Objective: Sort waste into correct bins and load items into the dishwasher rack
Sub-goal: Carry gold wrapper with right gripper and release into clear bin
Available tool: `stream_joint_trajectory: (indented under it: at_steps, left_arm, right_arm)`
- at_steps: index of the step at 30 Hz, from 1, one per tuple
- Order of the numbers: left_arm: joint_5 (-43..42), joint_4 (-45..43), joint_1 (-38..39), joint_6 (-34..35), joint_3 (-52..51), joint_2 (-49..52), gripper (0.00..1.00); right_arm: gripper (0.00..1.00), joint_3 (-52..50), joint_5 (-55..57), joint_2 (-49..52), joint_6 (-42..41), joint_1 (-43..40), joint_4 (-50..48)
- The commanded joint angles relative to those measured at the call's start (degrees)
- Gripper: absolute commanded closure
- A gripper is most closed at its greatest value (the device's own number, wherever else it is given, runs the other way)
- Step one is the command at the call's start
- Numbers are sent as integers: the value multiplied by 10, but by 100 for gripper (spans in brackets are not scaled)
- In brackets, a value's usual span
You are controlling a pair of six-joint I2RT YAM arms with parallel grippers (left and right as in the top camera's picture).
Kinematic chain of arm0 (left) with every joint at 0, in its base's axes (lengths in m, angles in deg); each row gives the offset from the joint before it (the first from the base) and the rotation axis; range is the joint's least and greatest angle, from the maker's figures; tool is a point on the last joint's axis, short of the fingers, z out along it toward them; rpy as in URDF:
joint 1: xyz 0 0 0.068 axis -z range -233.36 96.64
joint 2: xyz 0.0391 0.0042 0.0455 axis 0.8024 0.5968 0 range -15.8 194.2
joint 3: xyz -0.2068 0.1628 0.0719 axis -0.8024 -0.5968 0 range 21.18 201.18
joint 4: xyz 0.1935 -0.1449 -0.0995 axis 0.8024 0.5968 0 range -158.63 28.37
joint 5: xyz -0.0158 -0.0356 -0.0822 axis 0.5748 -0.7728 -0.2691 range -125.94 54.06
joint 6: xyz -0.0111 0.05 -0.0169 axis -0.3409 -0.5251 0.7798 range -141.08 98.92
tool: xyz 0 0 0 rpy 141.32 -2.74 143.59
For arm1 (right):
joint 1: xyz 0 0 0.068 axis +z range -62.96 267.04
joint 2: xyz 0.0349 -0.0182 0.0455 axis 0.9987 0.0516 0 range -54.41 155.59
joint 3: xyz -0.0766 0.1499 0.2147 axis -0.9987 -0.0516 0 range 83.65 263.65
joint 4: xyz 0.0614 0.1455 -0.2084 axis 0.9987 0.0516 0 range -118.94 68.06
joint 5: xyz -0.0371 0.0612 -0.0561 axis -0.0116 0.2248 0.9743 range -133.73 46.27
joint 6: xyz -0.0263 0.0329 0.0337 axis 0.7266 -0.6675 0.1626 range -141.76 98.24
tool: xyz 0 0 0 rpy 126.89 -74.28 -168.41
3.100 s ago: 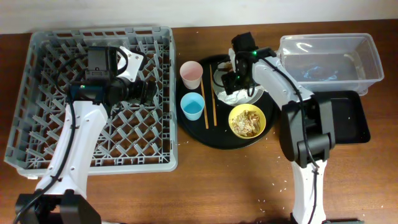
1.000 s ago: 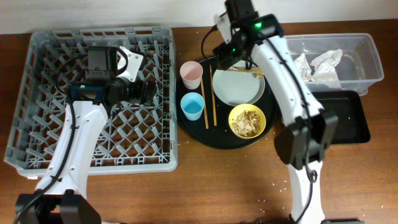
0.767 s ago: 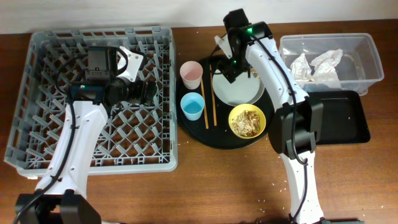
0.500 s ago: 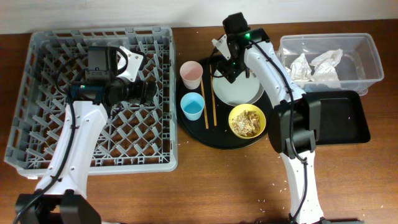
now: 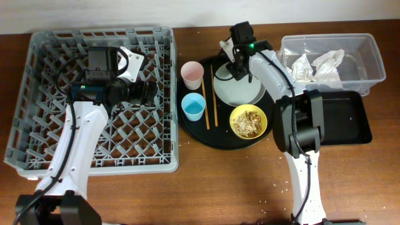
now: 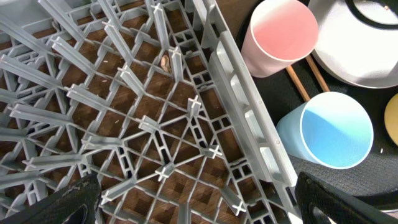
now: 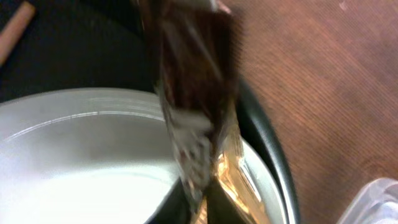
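Observation:
My right gripper (image 5: 239, 62) (image 7: 205, 208) is at the far edge of the pale plate (image 5: 237, 89) (image 7: 81, 155), shut on the brown-gold wrapper (image 7: 199, 106), which stands up between its fingers. The plate, yellow bowl (image 5: 249, 121) with food scraps, pink cup (image 5: 192, 75), blue cup (image 5: 192, 107) and chopsticks (image 5: 214, 97) sit on the round black tray (image 5: 212, 134). White napkins (image 5: 325, 62) lie in the clear tub (image 5: 369, 59). My left gripper (image 5: 147, 94) (image 6: 199, 214) hangs open over the right side of the dishwasher rack (image 5: 37, 100) (image 6: 155, 124), holding nothing.
The shallow black tray (image 5: 347, 115) lies just in front of the clear tub at the right. In the left wrist view the pink cup (image 6: 280, 34) and blue cup (image 6: 329, 130) stand just beyond the rack's right wall. Rice grains dot the wooden table.
My right gripper moved across to the plate's far edge and went from open to shut on the wrapper. The left arm has not moved.

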Motion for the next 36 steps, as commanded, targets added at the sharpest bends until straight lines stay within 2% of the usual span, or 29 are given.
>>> stream_joint_trajectory:
  at_steps: [1, 7, 12, 16, 20, 23, 24, 25, 26, 30, 33, 36]
  left_arm:
    - [-6, 1, 3, 8, 10, 3, 1]
    - [-6, 1, 3, 7, 10, 3, 1]
    - [-6, 1, 3, 7, 10, 3, 1]
    - [-6, 1, 3, 8, 10, 3, 1]
    - [-6, 1, 3, 7, 10, 3, 1]
    - [-6, 1, 3, 8, 10, 3, 1]
    - [-6, 1, 3, 8, 10, 3, 1]
    - [-6, 1, 3, 8, 10, 3, 1]
    - [-6, 1, 3, 7, 10, 3, 1]
    - [-6, 1, 3, 7, 10, 3, 1]
    - [-6, 1, 3, 7, 10, 3, 1]
    - [-6, 1, 3, 7, 10, 3, 1]
  right_arm:
    - [96, -8, 27, -9, -88, 1, 5]
    - [96, 2, 37, -161, -207, -18, 45]
    - [96, 2, 42, -281, -279, -79, 80]
    - [96, 1, 50, -298, -374, -150, 97]
    - [96, -7, 45, -248, -480, -217, 96]
    - [96, -8, 23, -195, -485, -227, 81]
    - [90, -8, 15, -172, -485, -228, 76]
    - [73, -8, 8, -159, -485, -228, 75]
    - [66, -8, 0, -148, -485, -228, 75]
    - [64, -6, -5, -146, -484, -228, 75]
    - [63, 2, -39, -180, -440, -228, 77]
    - [60, 6, -120, -226, -391, -226, 97]
